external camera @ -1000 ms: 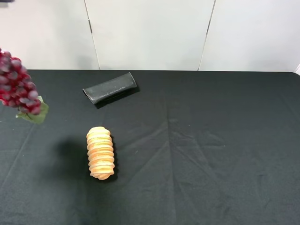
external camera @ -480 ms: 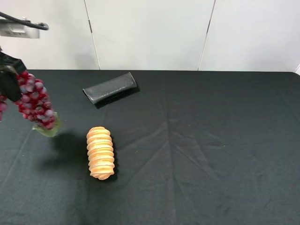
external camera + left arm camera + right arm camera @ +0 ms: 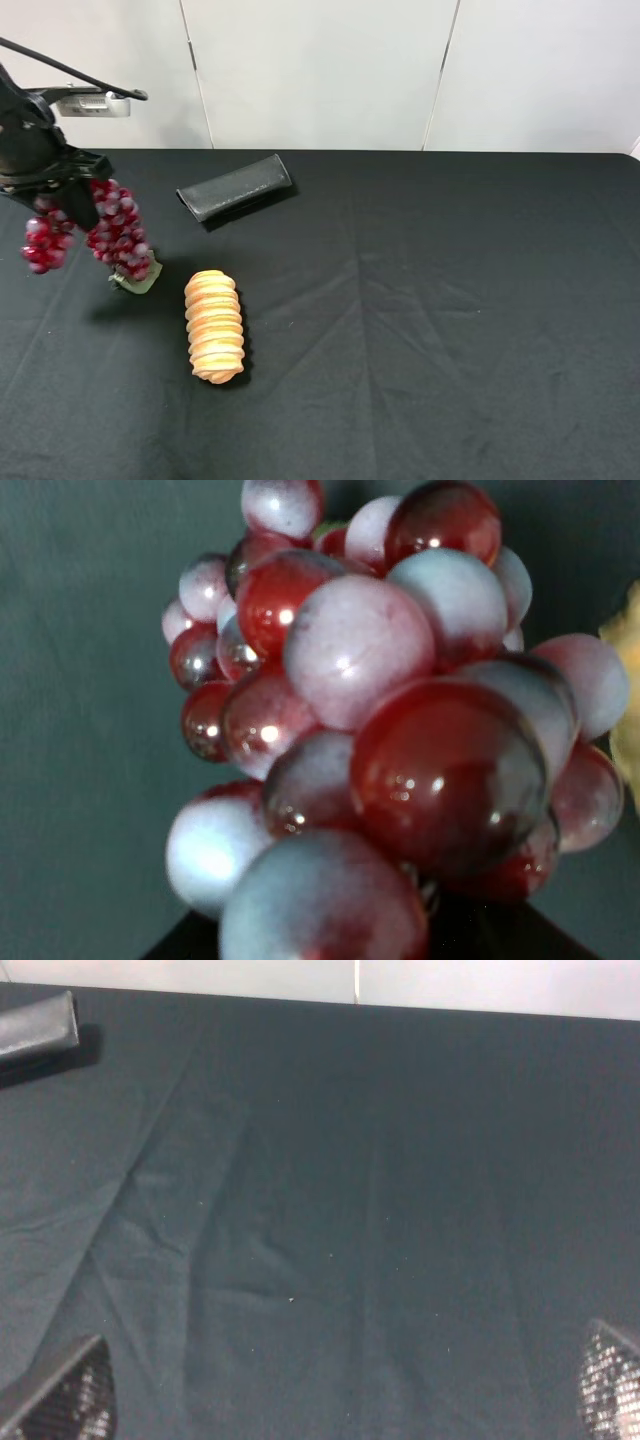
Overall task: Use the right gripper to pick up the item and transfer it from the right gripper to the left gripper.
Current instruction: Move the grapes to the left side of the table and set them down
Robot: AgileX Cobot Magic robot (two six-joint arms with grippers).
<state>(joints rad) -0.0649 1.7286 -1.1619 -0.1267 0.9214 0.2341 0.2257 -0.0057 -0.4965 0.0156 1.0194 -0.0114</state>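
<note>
Below your left claw [image 3: 62,185], which grips it, the bunch of grapes [image 3: 115,240] has swung in from the counter [image 3: 420,300] edge toward the bread roll [image 3: 214,326], and the move is still under way; your right claw [image 3: 340,1430] stands wide and empty.

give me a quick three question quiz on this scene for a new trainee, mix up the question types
1. True or false: the grapes hang from the left gripper.
2. What lies nearest the grapes on the table? A) black pouch B) bread roll
3. Fill in: in the right wrist view, the space between the right gripper's fingertips is ____.

Key: 1 true; 2 B; 3 empty
</note>
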